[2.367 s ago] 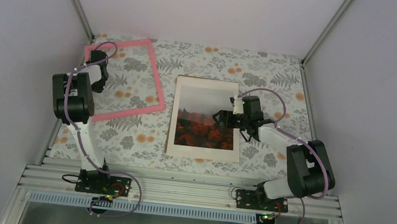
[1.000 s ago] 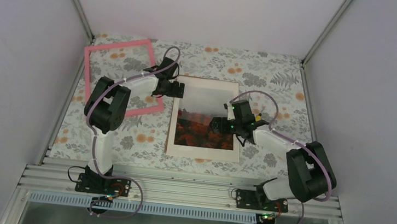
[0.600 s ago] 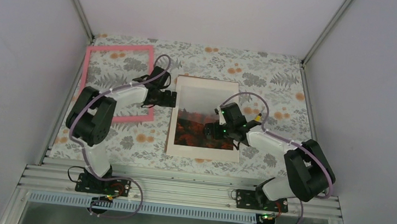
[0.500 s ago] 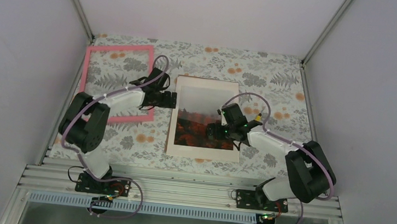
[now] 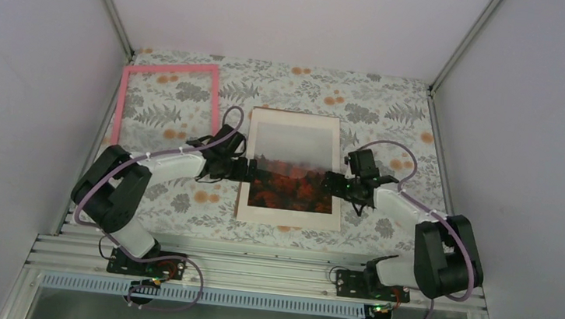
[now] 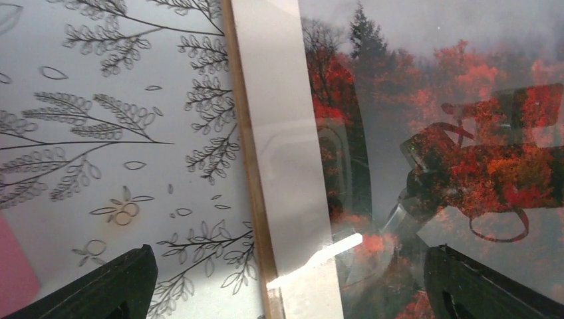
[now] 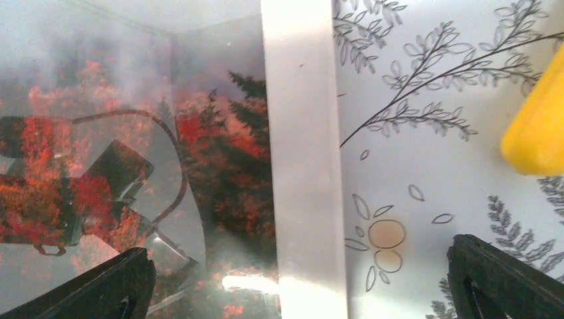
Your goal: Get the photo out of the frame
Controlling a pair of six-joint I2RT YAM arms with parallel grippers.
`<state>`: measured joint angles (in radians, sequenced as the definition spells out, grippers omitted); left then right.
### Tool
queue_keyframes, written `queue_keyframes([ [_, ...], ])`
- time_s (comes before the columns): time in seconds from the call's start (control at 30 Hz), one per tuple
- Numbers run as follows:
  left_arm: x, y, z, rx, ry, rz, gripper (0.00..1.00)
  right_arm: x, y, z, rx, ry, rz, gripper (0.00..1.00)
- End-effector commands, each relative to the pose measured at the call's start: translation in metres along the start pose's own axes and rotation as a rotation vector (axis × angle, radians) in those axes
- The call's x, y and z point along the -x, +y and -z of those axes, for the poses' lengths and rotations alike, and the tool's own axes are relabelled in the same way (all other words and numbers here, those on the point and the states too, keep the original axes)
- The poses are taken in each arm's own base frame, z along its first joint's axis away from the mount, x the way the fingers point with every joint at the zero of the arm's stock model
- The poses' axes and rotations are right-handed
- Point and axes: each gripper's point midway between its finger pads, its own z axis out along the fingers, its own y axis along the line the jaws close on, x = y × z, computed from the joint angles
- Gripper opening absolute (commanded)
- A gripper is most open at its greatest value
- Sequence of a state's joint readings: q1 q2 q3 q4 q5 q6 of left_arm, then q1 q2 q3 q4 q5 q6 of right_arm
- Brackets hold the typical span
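**Photo lies free of frame, both grippers open at its long edges**

The photo (image 5: 292,168) lies flat at the middle of the surface (image 5: 393,115), misty sky toward the far wall and red trees toward the arms. The frame (image 5: 213,106) lies flat at the far left, well apart from the photo, with only patterned cloth showing inside it. Judged: the separation itself looks done.

The left gripper (image 5: 242,169) sits low at the photo's left margin with its fingers spread wide and holding nothing. The right gripper (image 5: 331,185) mirrors it at the right margin, equally wide and empty. Each wrist view shows its fingers straddling the white border, one over the print and one over the cloth. Judged: this placement suits pinching or steadying an edge from both sides.

The left wrist view shows a brown strip (image 6: 249,173) along the outer edge of the margin, probably a backing under the print. The print's face is glossy and mirrors the arms. I cannot tell whether a clear pane covers it.

The surface carries a cloth with grey leaves and orange blossoms. Plain pale walls (image 5: 293,20) enclose three sides, and an aluminium rail (image 5: 253,270) runs along the near edge.
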<state>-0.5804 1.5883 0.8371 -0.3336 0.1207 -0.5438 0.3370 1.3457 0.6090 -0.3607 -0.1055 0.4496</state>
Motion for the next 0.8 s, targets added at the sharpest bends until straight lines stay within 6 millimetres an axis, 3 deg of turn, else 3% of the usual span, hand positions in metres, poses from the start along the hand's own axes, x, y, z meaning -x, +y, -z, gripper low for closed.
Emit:
queue_keyframes([
  [0.0, -0.006, -0.013, -0.01, -0.07, 0.015, 0.021, 1.0, 0.002, 0.007, -0.004, 0.066, 0.011, -0.008, 1.0],
  [0.23, -0.006, -0.029, -0.023, -0.124, 0.039, 0.03, 1.0, 0.006, 0.027, -0.016, 0.163, 0.046, 0.014, 1.0],
  [0.4, 0.008, -0.045, -0.033, -0.162, 0.041, 0.027, 1.0, 0.035, 0.036, -0.024, 0.164, 0.009, 0.042, 1.0],
  [0.53, 0.028, -0.055, -0.044, -0.164, 0.03, 0.009, 1.0, 0.066, 0.043, -0.032, 0.157, -0.024, 0.059, 1.0],
  [0.6, 0.047, -0.062, -0.046, -0.155, 0.004, -0.008, 1.0, 0.082, 0.045, -0.036, 0.15, -0.041, 0.064, 1.0],
  [0.77, 0.087, -0.051, -0.054, -0.081, -0.054, -0.013, 1.0, 0.114, 0.042, -0.052, 0.106, -0.056, 0.085, 1.0],
])
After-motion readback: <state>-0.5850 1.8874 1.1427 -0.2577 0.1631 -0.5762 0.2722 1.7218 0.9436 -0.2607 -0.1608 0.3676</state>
